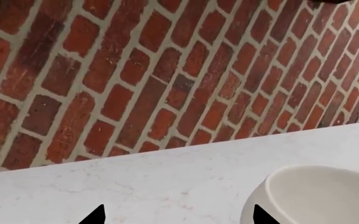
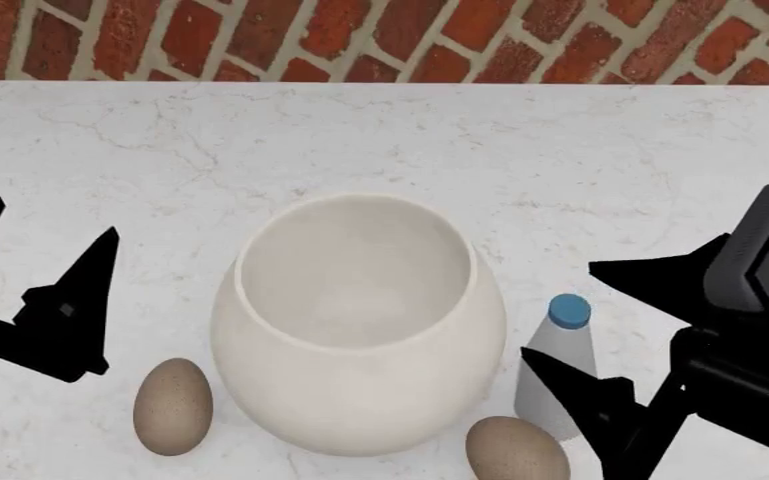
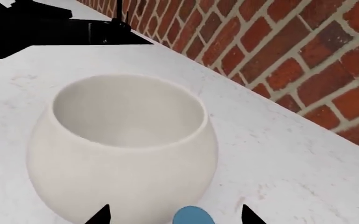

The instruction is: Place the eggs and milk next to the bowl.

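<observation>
Blue-capped milk stands between the right gripper's spread fingers, just beside the bowl; careless withdrawal could topple it. Left gripper: spread, empty.

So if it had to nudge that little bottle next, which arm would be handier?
Probably the right. Its end effector hangs open around the milk, whose blue cap shows between the fingertips in the right wrist view. The left end effector is across the bowl, nearer an egg.
</observation>
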### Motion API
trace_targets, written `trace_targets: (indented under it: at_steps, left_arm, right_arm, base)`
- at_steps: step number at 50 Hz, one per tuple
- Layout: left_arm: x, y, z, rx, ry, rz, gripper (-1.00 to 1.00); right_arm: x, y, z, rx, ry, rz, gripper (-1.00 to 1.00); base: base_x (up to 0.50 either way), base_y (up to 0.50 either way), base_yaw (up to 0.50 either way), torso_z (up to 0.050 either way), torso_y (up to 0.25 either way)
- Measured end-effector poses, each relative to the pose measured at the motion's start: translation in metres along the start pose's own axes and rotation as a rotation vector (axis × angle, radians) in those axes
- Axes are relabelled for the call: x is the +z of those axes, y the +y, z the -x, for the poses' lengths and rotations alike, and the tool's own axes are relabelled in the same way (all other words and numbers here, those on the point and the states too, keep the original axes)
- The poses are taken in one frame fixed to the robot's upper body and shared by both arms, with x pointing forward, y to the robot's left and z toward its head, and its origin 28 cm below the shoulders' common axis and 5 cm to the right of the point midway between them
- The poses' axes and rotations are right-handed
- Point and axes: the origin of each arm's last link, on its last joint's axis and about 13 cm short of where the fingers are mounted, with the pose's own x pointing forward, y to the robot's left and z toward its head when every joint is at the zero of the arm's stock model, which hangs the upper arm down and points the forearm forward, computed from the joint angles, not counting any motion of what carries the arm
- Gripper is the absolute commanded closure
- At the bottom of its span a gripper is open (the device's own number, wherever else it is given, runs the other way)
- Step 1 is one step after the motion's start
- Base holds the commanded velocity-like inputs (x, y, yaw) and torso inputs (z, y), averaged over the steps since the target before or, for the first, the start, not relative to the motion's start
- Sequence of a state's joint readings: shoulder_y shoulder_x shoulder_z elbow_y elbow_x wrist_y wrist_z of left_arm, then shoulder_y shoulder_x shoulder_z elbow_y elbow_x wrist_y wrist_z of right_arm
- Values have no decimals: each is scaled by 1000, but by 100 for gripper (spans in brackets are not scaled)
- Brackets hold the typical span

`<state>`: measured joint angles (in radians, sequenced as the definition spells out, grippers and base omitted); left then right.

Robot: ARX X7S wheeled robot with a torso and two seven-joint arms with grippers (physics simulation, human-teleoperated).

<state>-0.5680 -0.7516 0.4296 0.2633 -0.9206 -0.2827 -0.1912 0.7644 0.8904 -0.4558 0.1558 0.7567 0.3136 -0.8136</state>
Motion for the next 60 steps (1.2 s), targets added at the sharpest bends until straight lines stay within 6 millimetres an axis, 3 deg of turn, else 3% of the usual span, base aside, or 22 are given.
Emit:
trace_targets:
  at_steps: [17,32,50,60]
  left_arm:
    - [10,2,4,15,-39,6,-100]
    - [28,5,24,60,-101,10,-100]
    - [46,12,58,158,-174,-1,-100]
    - [50,17,78,214,-203,-4,-100]
  right_arm:
    - [29,14,23,-55,-69,66,-100]
    - [57,50,64,-183,-175,131,-100]
    - [94,94,115,-480,-272,241,-100]
    - [103,116,149,-693,-306,298,-100]
  base:
    - [0,0,0,0,0]
    - [0,0,0,0,0]
    - [0,0,0,0,0]
    - [0,0,0,0,0]
